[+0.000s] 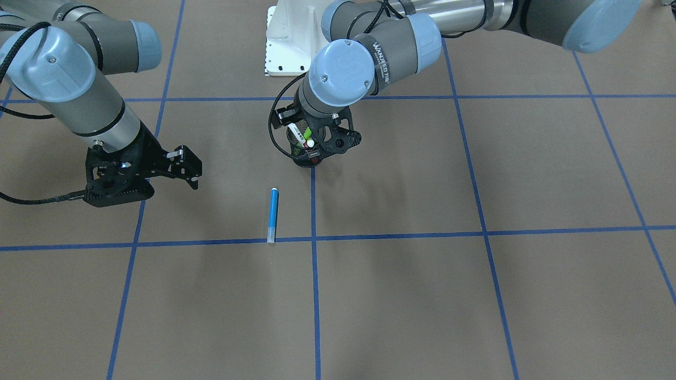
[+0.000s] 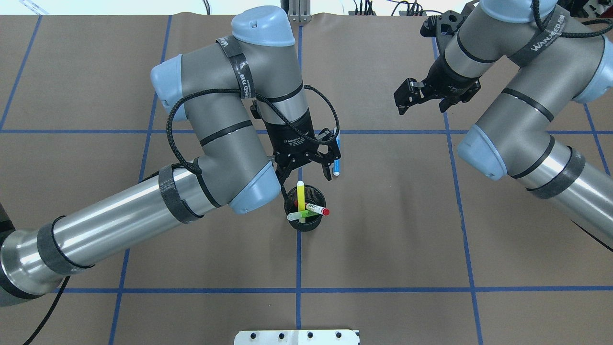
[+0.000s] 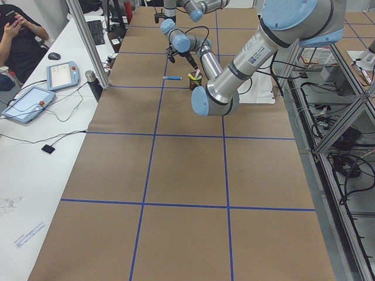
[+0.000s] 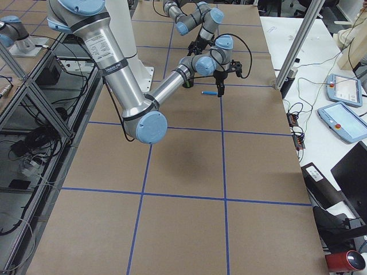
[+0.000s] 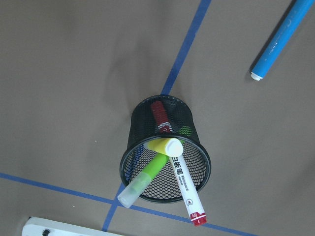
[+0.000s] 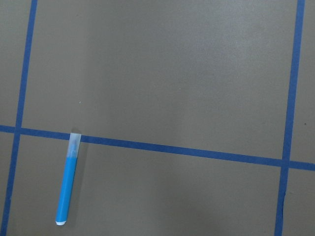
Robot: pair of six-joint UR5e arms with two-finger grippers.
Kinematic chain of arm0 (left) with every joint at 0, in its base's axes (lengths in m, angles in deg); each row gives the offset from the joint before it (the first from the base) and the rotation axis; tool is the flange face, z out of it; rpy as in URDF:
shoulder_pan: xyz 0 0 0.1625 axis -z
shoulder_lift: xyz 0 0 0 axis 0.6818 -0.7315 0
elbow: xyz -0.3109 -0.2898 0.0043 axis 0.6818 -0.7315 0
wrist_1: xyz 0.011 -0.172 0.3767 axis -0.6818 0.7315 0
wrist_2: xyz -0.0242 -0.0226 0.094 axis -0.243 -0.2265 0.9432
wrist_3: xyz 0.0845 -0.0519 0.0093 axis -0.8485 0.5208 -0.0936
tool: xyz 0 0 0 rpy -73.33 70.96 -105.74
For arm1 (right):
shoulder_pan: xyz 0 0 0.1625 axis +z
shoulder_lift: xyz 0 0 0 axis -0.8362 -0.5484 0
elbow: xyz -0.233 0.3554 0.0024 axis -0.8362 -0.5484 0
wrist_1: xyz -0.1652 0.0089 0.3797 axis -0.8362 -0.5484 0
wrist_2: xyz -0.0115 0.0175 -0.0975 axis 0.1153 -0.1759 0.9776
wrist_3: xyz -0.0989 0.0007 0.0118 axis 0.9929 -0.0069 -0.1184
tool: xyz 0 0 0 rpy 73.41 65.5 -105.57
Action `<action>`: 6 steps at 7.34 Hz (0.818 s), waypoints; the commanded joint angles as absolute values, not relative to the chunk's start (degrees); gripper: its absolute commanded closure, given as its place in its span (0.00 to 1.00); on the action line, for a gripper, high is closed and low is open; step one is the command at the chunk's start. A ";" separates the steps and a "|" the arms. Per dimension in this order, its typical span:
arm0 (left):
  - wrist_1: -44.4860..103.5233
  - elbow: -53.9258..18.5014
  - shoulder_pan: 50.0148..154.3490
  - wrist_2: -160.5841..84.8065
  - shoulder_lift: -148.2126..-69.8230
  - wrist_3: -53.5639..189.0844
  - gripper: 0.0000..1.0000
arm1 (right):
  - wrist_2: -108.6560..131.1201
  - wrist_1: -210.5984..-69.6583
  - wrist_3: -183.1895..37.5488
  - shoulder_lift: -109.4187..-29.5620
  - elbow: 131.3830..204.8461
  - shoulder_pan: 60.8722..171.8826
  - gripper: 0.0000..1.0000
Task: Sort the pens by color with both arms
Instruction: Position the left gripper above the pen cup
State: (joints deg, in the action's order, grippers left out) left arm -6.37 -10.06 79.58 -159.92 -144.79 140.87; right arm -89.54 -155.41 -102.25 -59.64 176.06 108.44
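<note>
We looked down on the table [image 2: 383, 239] from behind and in front. Two side cameras looked along it from far. Close wrist cameras both saw the blue pen [image 6: 67, 182], at one and seven o'clock.

Two grey-and-silver jointed machines, the left arm [image 2: 215, 143] and right arm [image 2: 527, 110], wear pale blue joint caps [image 2: 261, 26], black bands [image 2: 173, 194], braided black cables [image 2: 167, 128] and white lettering [image 2: 546, 39].

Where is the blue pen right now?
In the front-facing view the blue pen lies flat on the table, below-left of the black mesh cup, clear cap touching a tape line.
</note>
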 commanded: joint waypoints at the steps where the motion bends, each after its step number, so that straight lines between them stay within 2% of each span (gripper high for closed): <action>1: 2.49 -4.39 79.11 -159.71 -145.06 146.70 0.01 | -89.41 -155.49 -102.37 -59.80 176.02 108.43 0.01; 2: 5.32 -2.44 79.11 -159.71 -145.32 148.29 0.01 | -89.41 -155.49 -102.37 -59.71 175.84 108.16 0.01; 6: 5.35 -1.98 76.83 -159.71 -145.58 150.85 0.04 | -89.06 -155.49 -102.81 -59.71 175.58 107.20 0.01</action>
